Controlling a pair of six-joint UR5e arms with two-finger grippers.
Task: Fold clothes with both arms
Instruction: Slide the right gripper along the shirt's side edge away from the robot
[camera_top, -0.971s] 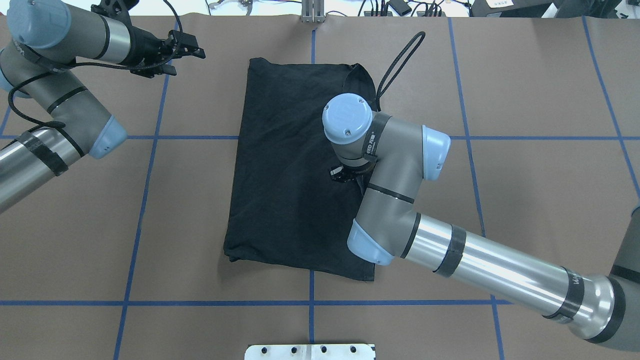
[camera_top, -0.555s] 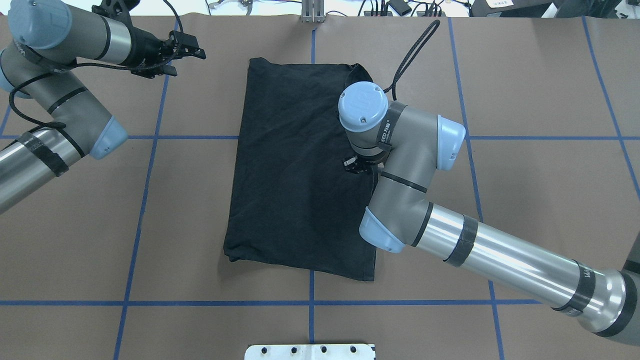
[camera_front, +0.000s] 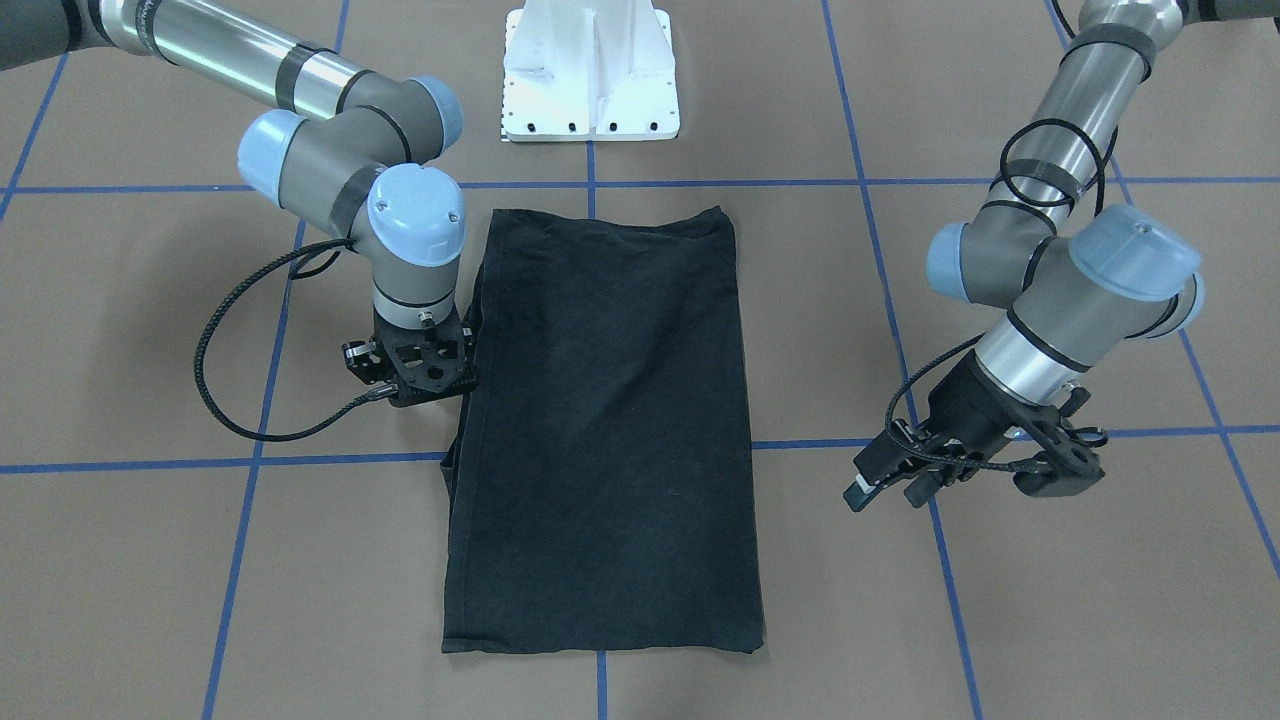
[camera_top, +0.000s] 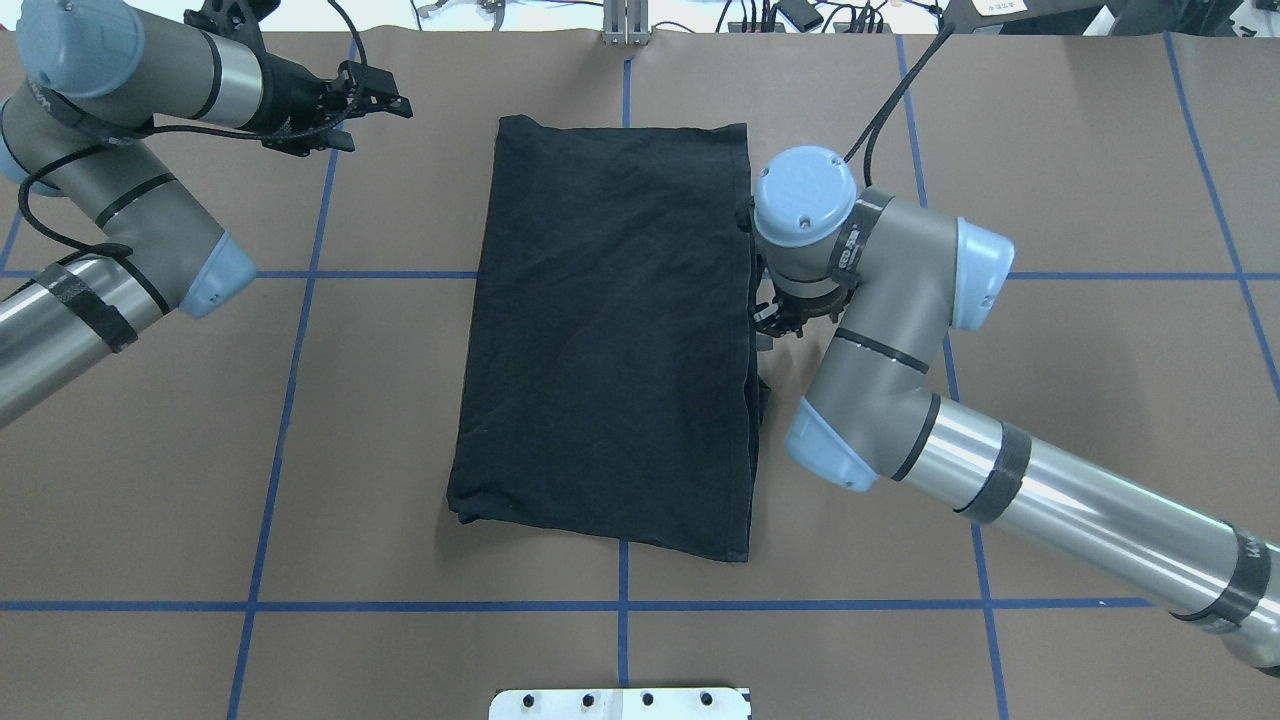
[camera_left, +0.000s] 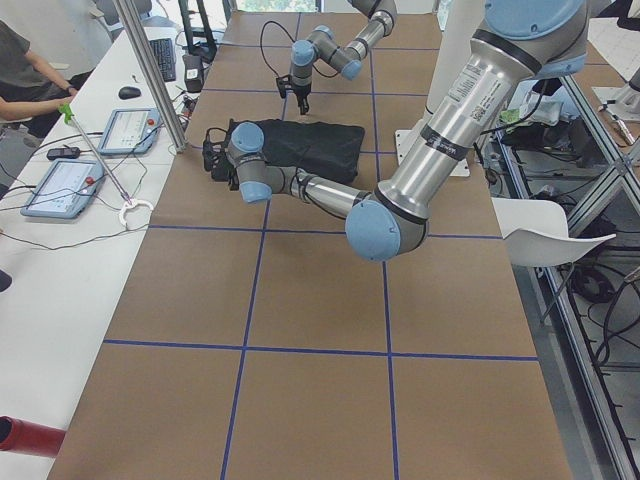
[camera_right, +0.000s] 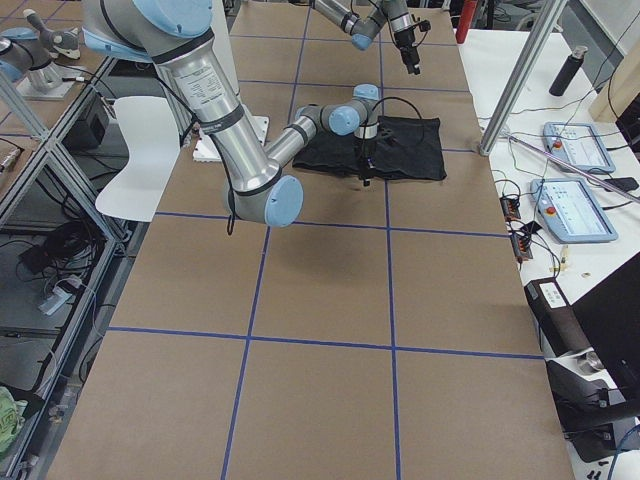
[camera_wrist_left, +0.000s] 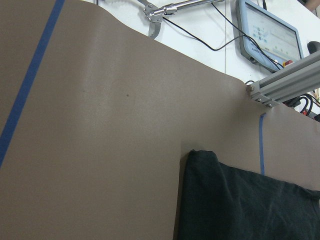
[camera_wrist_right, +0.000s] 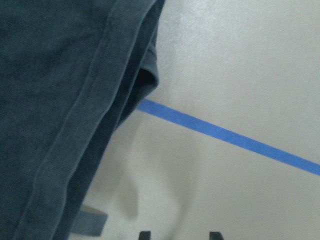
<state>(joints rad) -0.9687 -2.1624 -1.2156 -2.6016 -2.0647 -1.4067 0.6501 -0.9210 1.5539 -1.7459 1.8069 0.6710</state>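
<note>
The black T-shirt (camera_top: 610, 340) lies folded into a tall flat rectangle mid-table, and no logo shows on it. It also shows in the front view (camera_front: 610, 430). My right gripper (camera_top: 777, 325) points down at the shirt's right edge, about halfway along it. In the front view this gripper (camera_front: 420, 388) stands just beside that long side edge. The right wrist view shows the layered shirt edge (camera_wrist_right: 60, 100) and two separated fingertips (camera_wrist_right: 145, 234) over bare table, holding nothing. My left gripper (camera_top: 390, 100) hovers open and empty, left of the shirt's far corner (camera_wrist_left: 225, 200), and shows again in the front view (camera_front: 885, 495).
Blue tape lines (camera_top: 620, 605) grid the brown table cover. The white base plate (camera_front: 590, 80) sits at the robot's edge. Cables and plugs (camera_top: 800, 15) line the far edge. Control pendants (camera_left: 130, 130) and a seated person (camera_left: 25, 60) are beyond it.
My right arm has swung right, from over the shirt's middle to its right edge. The raised flap at the shirt's far right corner now lies flat. The left arm has not moved.
</note>
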